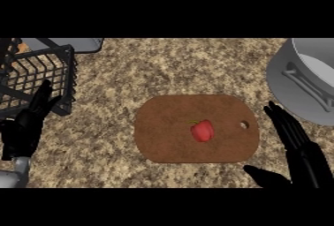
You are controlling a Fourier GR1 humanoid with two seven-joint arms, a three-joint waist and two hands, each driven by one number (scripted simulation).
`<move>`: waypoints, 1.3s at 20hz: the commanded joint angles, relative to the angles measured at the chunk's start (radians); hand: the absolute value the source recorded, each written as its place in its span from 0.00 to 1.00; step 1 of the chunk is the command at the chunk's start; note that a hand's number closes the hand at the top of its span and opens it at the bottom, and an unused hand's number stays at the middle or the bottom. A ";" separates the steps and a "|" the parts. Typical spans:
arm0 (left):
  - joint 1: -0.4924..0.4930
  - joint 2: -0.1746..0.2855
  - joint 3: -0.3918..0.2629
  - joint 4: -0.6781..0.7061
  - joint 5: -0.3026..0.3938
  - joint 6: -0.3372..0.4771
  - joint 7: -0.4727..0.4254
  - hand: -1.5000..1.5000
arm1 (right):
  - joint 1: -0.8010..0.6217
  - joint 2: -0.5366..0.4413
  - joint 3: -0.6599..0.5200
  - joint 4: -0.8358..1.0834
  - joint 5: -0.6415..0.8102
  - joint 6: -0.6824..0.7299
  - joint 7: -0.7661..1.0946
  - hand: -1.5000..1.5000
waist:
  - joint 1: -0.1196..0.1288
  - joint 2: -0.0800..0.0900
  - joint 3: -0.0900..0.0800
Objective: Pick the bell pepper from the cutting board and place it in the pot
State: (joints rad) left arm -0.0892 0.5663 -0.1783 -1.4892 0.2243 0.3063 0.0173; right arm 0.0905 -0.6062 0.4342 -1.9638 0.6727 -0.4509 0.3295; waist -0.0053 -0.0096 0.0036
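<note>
The small red bell pepper (202, 130) lay midway on the brown rounded cutting board (169, 141), left of the straight, spread fingers (282, 123) of the right hand (306, 156), only bare board between. Beyond those fingertips stood the large grey metal pot (303, 88), cut off by the edge. The left hand (23, 132) rested open, its fingers overlapping a black wire rack (39, 75) on the speckled bench (117, 110)

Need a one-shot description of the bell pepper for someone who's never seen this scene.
Find the brown cutting board in the middle of the speckled counter, left of the grey pot. The bell pepper lies near the board's centre. It is the only red thing in view, small with a green stem.
</note>
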 commanded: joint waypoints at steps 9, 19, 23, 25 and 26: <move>0.020 0.013 -0.019 0.011 -0.011 -0.023 0.078 0.50 | -0.307 0.057 0.160 0.012 0.001 0.650 0.592 0.00 | 0.060 0.017 -0.009; 0.050 0.031 0.052 0.051 0.011 -0.068 0.052 0.50 | -0.597 0.367 0.173 0.240 -0.116 0.884 0.856 0.00 | 0.031 0.014 -0.006; 0.093 -0.018 0.026 0.032 -0.032 -0.034 0.014 0.50 | -0.605 0.374 0.179 0.364 -0.056 0.846 0.788 0.00 | 0.022 0.013 -0.005; 0.122 -0.021 0.026 -0.003 -0.026 -0.034 0.032 0.50 | -0.636 0.384 0.153 0.370 -0.065 0.894 0.823 0.00 | 0.022 0.011 -0.005; 0.073 -0.010 0.041 0.000 -0.022 -0.030 0.086 0.50 | -0.649 0.421 0.168 0.409 -0.048 0.884 0.831 0.00 | 0.019 0.011 -0.004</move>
State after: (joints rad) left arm -0.0227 0.5588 -0.1491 -1.5278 0.1995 0.2749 0.0474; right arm -0.4953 -0.2481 0.6034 -1.6498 0.6043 0.3661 1.0348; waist 0.0169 -0.0044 0.0063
